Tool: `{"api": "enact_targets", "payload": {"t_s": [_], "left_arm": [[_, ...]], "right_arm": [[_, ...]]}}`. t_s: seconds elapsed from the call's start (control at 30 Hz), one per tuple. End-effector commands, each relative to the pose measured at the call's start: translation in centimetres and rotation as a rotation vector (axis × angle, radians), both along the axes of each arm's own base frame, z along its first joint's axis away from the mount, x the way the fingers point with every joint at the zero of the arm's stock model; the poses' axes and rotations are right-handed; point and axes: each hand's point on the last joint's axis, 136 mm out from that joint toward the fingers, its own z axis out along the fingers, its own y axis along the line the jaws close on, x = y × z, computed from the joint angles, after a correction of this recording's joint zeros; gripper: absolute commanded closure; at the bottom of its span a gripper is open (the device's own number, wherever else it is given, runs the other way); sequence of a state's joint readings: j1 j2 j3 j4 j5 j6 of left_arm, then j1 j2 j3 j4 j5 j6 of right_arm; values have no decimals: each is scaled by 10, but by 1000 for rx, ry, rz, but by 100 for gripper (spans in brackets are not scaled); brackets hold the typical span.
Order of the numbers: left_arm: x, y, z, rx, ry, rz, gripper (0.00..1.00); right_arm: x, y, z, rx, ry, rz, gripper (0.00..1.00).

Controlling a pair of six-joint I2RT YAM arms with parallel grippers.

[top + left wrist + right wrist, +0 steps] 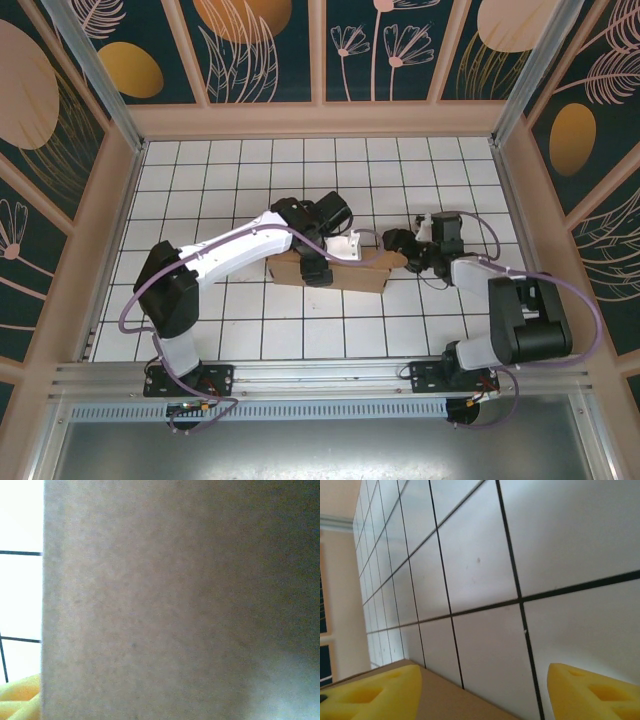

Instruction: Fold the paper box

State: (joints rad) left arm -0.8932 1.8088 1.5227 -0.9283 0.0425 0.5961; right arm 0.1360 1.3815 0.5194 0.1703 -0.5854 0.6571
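Plain brown cardboard paper box [368,275]: left fingers [318,268] over it, opening cannot tell; right fingers [398,243] wide apart, empty, at its 3 o'clock.

White and black arm links [240,245], purple cables [124,312], yellow foam fingers [375,690].

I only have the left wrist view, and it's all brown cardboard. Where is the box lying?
Observer: The paper box lies on the tiled table, near its middle, with the left hand over it.
Operator: Where's the right hand?
Observer: The right hand is at the box's right end.
Operator: Open?
Observer: Yes, its yellow fingers are spread wide, not closed on anything.
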Motion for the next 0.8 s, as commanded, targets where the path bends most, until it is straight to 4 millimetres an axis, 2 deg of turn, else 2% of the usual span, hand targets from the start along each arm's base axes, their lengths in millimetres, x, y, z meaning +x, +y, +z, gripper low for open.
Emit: {"api": "enact_targets", "payload": {"t_s": [0.0,0.07,0.13,0.2,0.27,0.33,0.4,0.47,0.6,0.73,0.77], "left_arm": [[7,-1,-6,-8,-6,38,23],[3,6,-16,7,7,42,23],[6,3,-23,-11,-3,47,23],[5,3,-29,-17,10,64,24],[5,2,-34,-18,21,75,25],[7,3,-36,-12,20,94,25],[11,0,-27,-26,1,107,24],[17,-4,-11,-61,-38,111,21],[22,-10,26,-136,-96,106,15],[22,-13,58,-229,-153,93,2],[21,-13,63,-244,-165,89,2]], "right_arm": [[18,-31,37,-132,-120,-117,31],[20,-45,58,-194,-179,-173,31],[18,-52,82,-223,-241,-204,33],[12,-51,106,-215,-305,-196,39],[3,-43,125,-202,-357,-153,51],[-7,-31,138,-211,-395,-94,53],[-18,-21,145,-235,-416,-36,54],[-22,-14,153,-257,-436,6,51],[-26,-3,177,-258,-523,69,38],[-23,2,204,-266,-601,103,37],[-22,3,209,-272,-615,117,38]]}}
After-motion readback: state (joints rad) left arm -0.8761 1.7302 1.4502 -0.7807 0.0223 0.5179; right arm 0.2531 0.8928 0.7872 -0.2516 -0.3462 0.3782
